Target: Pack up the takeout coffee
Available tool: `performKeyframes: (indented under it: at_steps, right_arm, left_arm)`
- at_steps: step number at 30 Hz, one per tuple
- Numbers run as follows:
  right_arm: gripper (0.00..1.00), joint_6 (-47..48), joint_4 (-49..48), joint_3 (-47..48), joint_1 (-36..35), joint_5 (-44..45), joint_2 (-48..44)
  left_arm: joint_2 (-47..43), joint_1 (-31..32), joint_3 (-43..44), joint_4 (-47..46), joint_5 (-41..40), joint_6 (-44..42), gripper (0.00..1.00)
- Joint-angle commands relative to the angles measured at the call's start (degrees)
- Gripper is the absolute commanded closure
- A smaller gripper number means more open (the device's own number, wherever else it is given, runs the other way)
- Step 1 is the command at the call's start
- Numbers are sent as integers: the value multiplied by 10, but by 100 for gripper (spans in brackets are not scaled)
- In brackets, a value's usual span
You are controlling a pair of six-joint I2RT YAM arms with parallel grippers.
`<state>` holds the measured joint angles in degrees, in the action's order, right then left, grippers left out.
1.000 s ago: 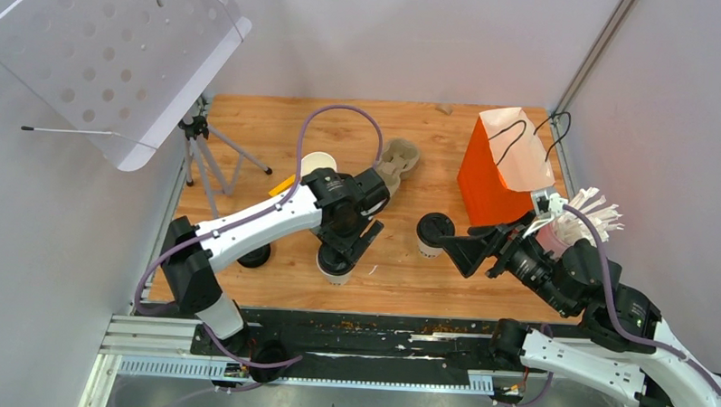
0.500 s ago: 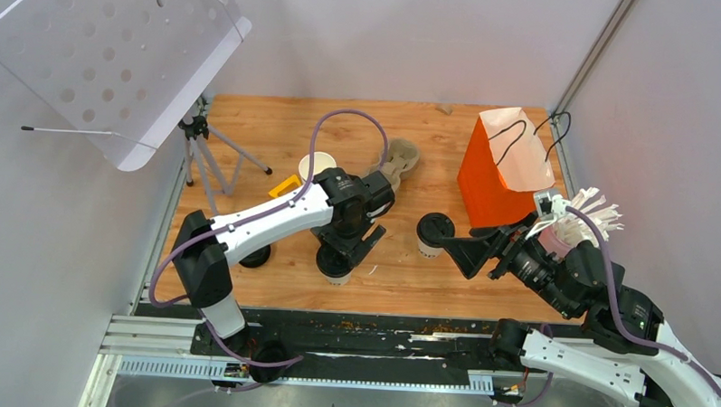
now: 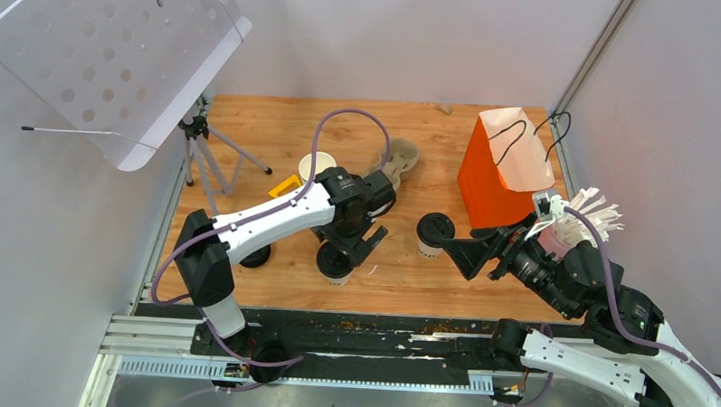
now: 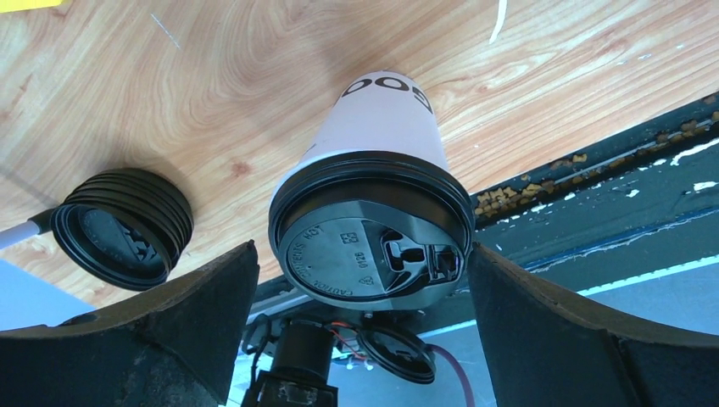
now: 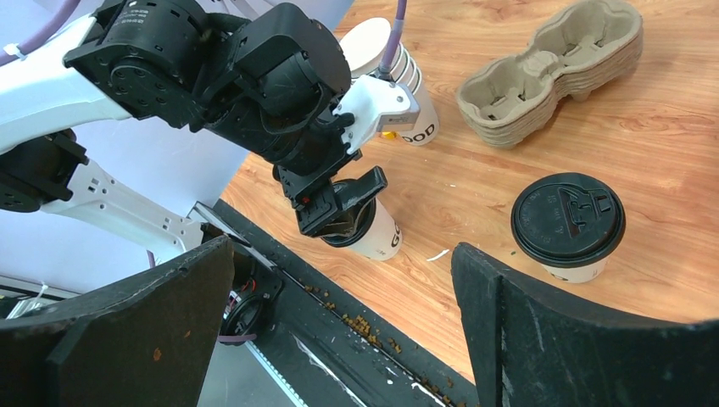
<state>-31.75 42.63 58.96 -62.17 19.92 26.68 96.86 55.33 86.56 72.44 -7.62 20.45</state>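
Note:
A takeout coffee [image 4: 373, 229], a white paper cup with dark lettering and a black lid, stands upright near the table's front edge [image 3: 335, 262] [image 5: 366, 231]. My left gripper [image 4: 365, 280] [image 3: 348, 246] hovers open over it. Its fingers straddle the lid with a gap on each side. A second lidded white cup [image 3: 434, 230] [image 5: 568, 222] stands to the right. My right gripper [image 3: 467, 251] [image 5: 342, 250] is open and empty just right of that cup, aimed left across the table.
An orange paper bag [image 3: 496, 172] stands open at the back right. A stack of lidless cups [image 3: 317, 164], a pulp cup carrier [image 3: 397, 160], a stack of black lids [image 3: 254, 254] [image 4: 123, 227] and a tripod [image 3: 201, 139] are also on the table.
My left gripper's jaws have spread wider and come off the lid, and the wrist shifted slightly right. The right arm has stayed still.

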Motion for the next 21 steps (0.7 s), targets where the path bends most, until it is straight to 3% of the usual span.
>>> performKeyframes:
  at_steps: [1,6,11,15,21]
  right_arm:
    - [0,10,-4,17,0,-8,5]
    - [0,29,3,10,0,-36,20]
    - [0,42,-10,-12,0,-26,15]
    - [8,50,-16,-17,0,-40,49]
    - [23,42,-69,-34,0,-84,119]
  left_arm:
    - [-5,2,48,13,-7,-8,0]
    - [-40,2,85,-18,0,-6,0]
    - [-109,-15,80,-65,-66,33,0]
    - [-215,-57,-17,-160,-30,64,2]
    - [-312,-86,-151,-209,1,78,16]
